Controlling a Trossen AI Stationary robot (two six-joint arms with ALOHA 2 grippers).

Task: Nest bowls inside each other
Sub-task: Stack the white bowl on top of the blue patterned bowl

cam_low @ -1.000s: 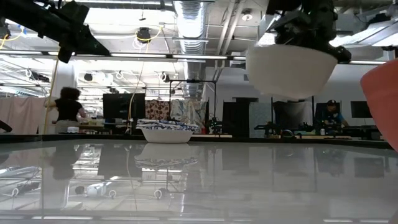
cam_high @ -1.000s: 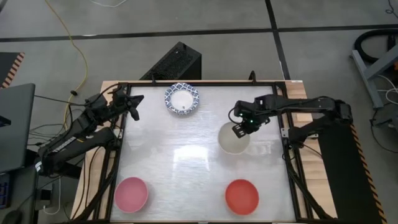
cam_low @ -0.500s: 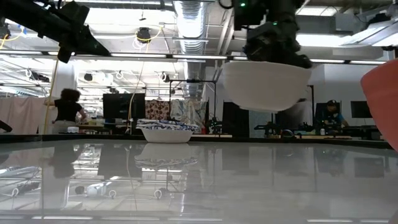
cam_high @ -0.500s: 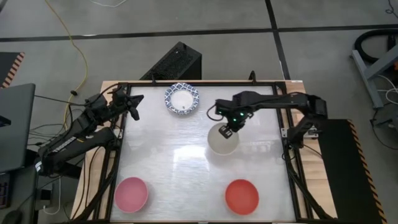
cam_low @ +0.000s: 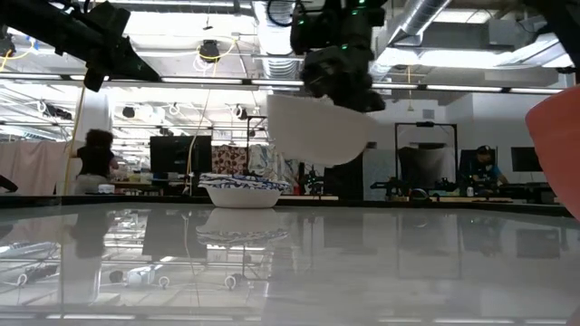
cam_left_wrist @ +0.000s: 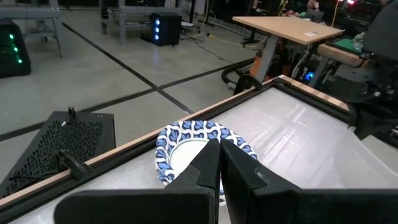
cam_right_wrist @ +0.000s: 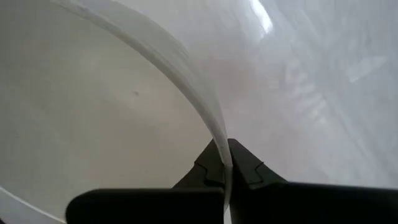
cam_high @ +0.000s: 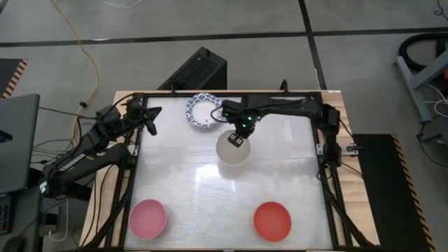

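The plain white round bowl [cam_high: 233, 150] hangs pinched by its rim in the right gripper [cam_high: 239, 138], near the blue-patterned scalloped bowl [cam_high: 204, 112]. Next, I judge: centre over it, lower, release. The left gripper [cam_high: 151, 120] waits closed at the table's edge.

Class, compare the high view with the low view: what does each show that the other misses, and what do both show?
Only the high view shows the pink bowl and the whole red bowl. Only the low view shows that the plain white bowl hangs clear above the table, and people in the room beyond. Both show the right gripper shut on that bowl's rim, and the blue-patterned bowl.
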